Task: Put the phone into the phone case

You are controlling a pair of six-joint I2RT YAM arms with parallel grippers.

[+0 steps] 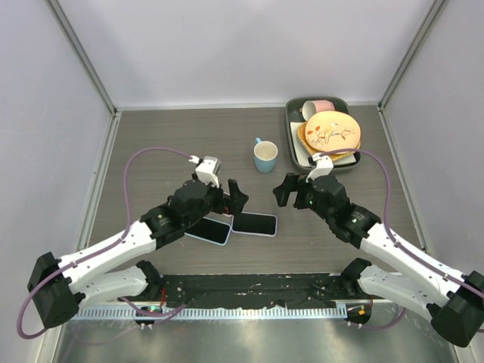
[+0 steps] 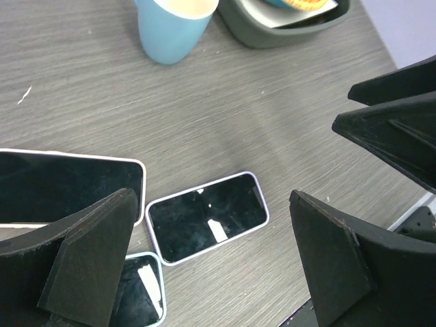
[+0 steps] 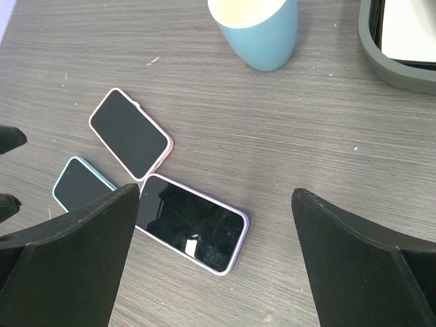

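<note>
Phone (image 3: 191,223) with the lilac rim lies flat, screen up, on the table (image 3: 327,136), just beside a pink-rimmed phone (image 3: 129,133) and a blue-rimmed phone (image 3: 80,184). My left pincer (image 1: 233,198) and right pincer (image 1: 284,189) both gape wide over it, gripping nothing.

Bright, even overhead light; sharp pictures with small spots of glare.

The white walls (image 1: 242,45) spread soft, diffuse light over the grey tabletop (image 1: 166,136), so shadows stay faint: a pale one beside the blue cup (image 1: 265,156) and darker patches under the arms. In the wrist views the dark phone screens mirror the light above as small white patches, clearest on the lilac-rimmed phone (image 2: 208,216). The tabletop's grain is crisp there, while the black jaws at the lower corners show as dark shapes with little detail. The metal strip (image 1: 242,340) at the near edge shines dully.
</note>
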